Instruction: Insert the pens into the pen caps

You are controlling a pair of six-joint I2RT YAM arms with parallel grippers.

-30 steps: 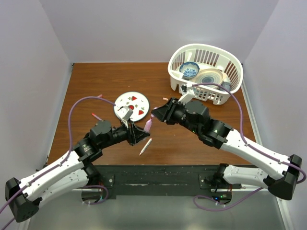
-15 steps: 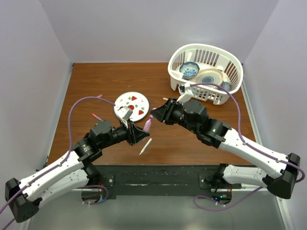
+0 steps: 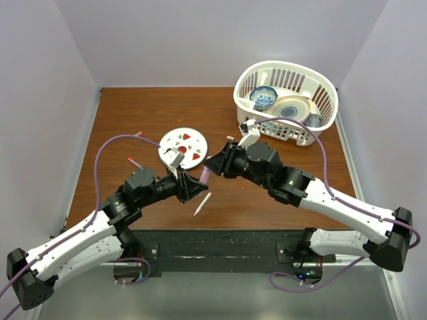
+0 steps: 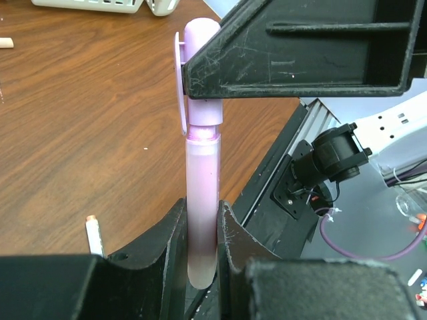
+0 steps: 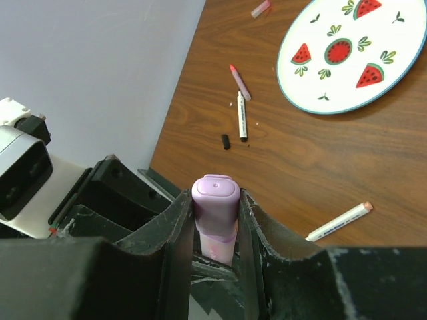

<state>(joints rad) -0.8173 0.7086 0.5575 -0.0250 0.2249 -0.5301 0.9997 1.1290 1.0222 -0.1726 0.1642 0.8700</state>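
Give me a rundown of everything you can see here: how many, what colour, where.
Table: one, brown, underneath.
Basket: one, white, far right.
Bowls: at least two, blue-white, in basket.
Plate: one, white with watermelons, left of centre.
Pink pen: one, pale pink, held in the air.
Held cap: one, pale pink, on that pen's tip.
White pens: two, one near front edge, one left of plate.
Red pen: one, reddish, beside the second white pen.
Loose caps: three, one pink and one dark on left side, one pale orange near basket.
Arms: two, black and white, near edge.
End effectors: two, black; left end effector shut on pink pen, right end effector on held cap.
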